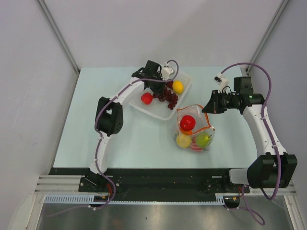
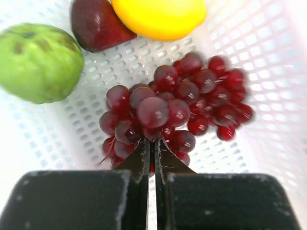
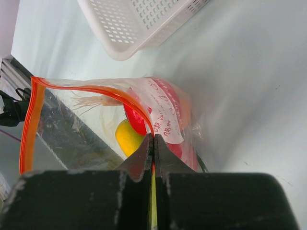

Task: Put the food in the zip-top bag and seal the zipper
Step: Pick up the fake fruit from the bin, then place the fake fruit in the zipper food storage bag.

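Reaching into tray (image 2: pixel 268 57), left claw (image 2: pixel 152 146) pinches grapes (image 2: pixel 177 110); right claw (image 3: pixel 153 141) pinches bag (image 3: pixel 72 134) zipper (image 3: pixel 96 88)

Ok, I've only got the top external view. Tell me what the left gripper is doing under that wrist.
Observer: In the left wrist view, the left gripper is shut on the near edge of the grape bunch.
Operator: Now check that tray for anything my view hides.
Observer: A green fruit lies in the white tray, to one side of the grape bunch.
Operator: Confirm the right side too.
Observer: The right gripper is shut on the zipper at the rim of the zip-top bag, and the bag's mouth gapes open.
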{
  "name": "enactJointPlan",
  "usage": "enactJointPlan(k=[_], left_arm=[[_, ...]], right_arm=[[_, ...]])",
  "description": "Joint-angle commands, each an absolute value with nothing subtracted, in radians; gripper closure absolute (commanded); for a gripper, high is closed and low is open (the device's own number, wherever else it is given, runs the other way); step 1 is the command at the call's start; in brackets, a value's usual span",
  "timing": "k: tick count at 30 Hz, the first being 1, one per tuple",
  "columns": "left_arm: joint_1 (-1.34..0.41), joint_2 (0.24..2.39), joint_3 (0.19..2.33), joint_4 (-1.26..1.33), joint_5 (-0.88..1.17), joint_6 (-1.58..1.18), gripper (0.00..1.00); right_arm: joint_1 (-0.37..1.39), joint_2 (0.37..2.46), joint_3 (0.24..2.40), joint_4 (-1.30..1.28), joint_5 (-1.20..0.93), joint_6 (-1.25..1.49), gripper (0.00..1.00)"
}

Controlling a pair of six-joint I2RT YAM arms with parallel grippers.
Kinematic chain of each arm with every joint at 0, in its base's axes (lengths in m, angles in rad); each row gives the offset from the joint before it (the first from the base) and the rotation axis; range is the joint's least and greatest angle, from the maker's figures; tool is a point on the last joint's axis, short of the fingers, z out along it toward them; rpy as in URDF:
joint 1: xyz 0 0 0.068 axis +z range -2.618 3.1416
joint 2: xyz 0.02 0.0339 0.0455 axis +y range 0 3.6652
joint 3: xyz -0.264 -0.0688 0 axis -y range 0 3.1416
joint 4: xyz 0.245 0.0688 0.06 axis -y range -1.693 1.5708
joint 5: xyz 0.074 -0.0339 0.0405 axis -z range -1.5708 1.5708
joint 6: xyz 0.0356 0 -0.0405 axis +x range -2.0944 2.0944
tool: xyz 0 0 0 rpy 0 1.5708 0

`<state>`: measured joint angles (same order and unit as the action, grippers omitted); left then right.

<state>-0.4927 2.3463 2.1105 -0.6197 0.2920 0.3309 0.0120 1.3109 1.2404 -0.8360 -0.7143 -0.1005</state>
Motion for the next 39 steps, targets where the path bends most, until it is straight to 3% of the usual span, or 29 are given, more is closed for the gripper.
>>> enactJointPlan(k=[1, 17, 24, 29, 39], left_arm=[[-0.489, 2.171, 2.120, -0.606, 0.350, 0.308, 1.00], [-0.508, 1.859, 2.217, -0.690, 0.480, 0.305, 1.00], [-0.624, 1.703, 2.200, -0.776, 0.496, 0.386, 1.00], [-0.742, 1.629, 2.135, -0.817, 0.425, 0.466, 1.00], [-1.008, 1.614, 1.977, -0.864, 0.076, 0.630, 1.00]], right_arm=[[0.021, 1.295, 1.256, -0.807, -0.721, -0.091, 1.00], [0.055, 1.264, 1.247, -0.787, -0.730, -0.080, 1.00], [0.075, 1.255, 1.250, -0.776, -0.735, -0.072, 1.00], [0.083, 1.241, 1.255, -0.778, -0.735, -0.069, 1.00], [0.083, 1.198, 1.238, -0.801, -0.724, -0.092, 1.00]])
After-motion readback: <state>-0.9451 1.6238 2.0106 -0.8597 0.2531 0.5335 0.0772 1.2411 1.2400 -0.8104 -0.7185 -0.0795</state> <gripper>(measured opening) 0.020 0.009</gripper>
